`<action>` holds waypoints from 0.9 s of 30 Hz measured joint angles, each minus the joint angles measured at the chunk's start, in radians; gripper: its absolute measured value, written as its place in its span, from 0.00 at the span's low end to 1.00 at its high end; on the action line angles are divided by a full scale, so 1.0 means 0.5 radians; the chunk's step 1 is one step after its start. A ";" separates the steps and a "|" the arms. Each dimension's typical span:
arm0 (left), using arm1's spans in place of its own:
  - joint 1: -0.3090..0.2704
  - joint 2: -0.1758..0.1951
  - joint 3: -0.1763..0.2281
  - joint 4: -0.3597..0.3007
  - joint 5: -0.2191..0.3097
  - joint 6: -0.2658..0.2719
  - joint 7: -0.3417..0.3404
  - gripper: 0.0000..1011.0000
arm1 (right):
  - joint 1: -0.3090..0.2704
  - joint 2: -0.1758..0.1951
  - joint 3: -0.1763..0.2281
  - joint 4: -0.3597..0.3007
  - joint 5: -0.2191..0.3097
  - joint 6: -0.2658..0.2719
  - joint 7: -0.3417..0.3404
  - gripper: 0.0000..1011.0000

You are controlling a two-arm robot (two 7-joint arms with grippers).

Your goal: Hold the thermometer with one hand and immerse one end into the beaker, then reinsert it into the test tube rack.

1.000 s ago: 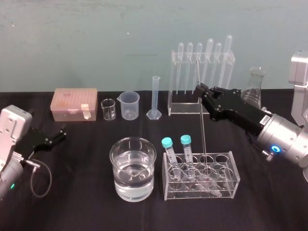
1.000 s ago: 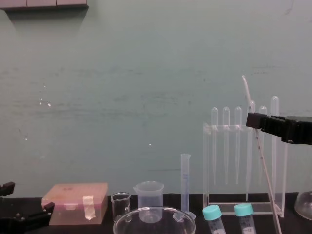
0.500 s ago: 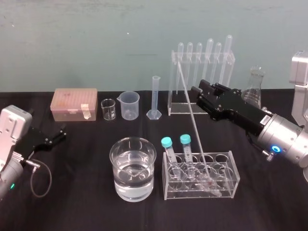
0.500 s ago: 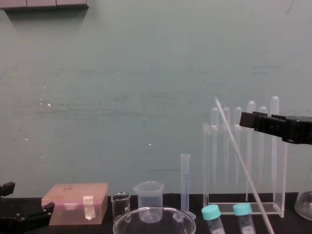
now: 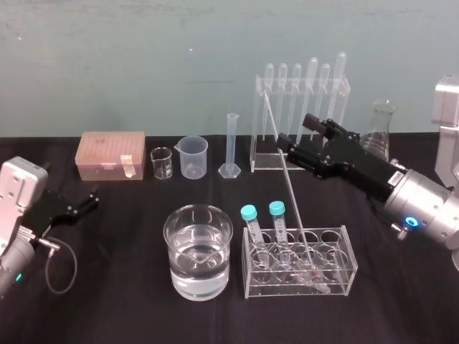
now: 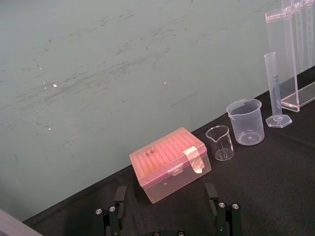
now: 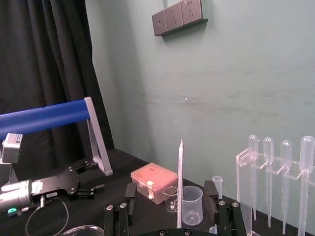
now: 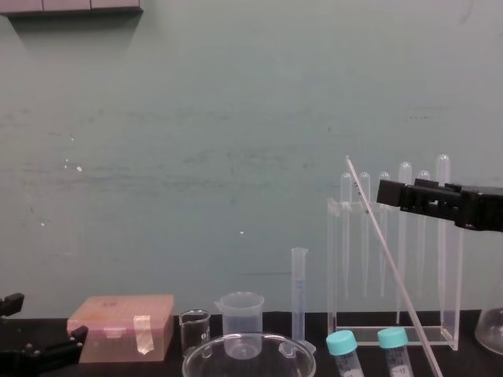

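Black cloth (image 5: 107, 308) covers our table, and near its front edge stands the low test tube rack (image 5: 343, 264), which carries the thermometer (image 5: 288, 183). The thermometer's foot sits down in one of the rack's wells, and the rod leans toward our left, its top showing in front of the pipette stand (image 5: 264, 163). Our right gripper (image 5: 292, 127) hangs about the rod's upper half with its fingers spread wide. From the right wrist the rod stands between them, touching neither as far as we can make out. This is a release, not a grasp to come. We judge that the rod rests loosely in the rack, so any move should run straight along the gripper's own line and never brush the glass sideways. Our left gripper (image 5: 92, 197) lies parked at the table's left, fingers apart. Beside the rack sits a wide glass vessel of water (image 5: 199, 251). Farther back stand a pink tip box (image 5: 112, 154), a small glass beaker (image 5: 161, 163), the plastic beaker (image 5: 193, 156), a graduated cylinder (image 5: 231, 147) and a conical flask (image 5: 379, 129). Behind them are a pale green wall (image 5: 143, 57), wall sockets (image 7: 177, 15) and a dark curtain (image 7: 44, 59).
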 joint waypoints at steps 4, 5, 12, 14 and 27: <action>0.000 0.000 0.000 0.000 0.000 0.000 0.000 1.00 | -0.041 -0.023 0.060 -0.019 -0.077 -0.096 -0.138 0.95; 0.000 0.000 0.000 0.000 0.000 0.000 0.000 1.00 | -0.063 -0.034 0.086 -0.025 -0.140 -0.132 -0.226 0.99; 0.000 0.000 0.000 0.000 0.000 0.000 0.000 1.00 | -0.153 -0.073 0.146 0.013 -0.539 -0.104 -0.779 0.99; 0.000 0.000 0.000 0.000 0.000 0.000 0.000 1.00 | -0.169 -0.079 0.135 0.062 -0.658 -0.049 -0.899 0.99; 0.000 0.000 0.000 0.000 0.000 0.000 0.000 1.00 | -0.218 -0.151 0.100 0.240 -0.844 0.061 -1.004 0.99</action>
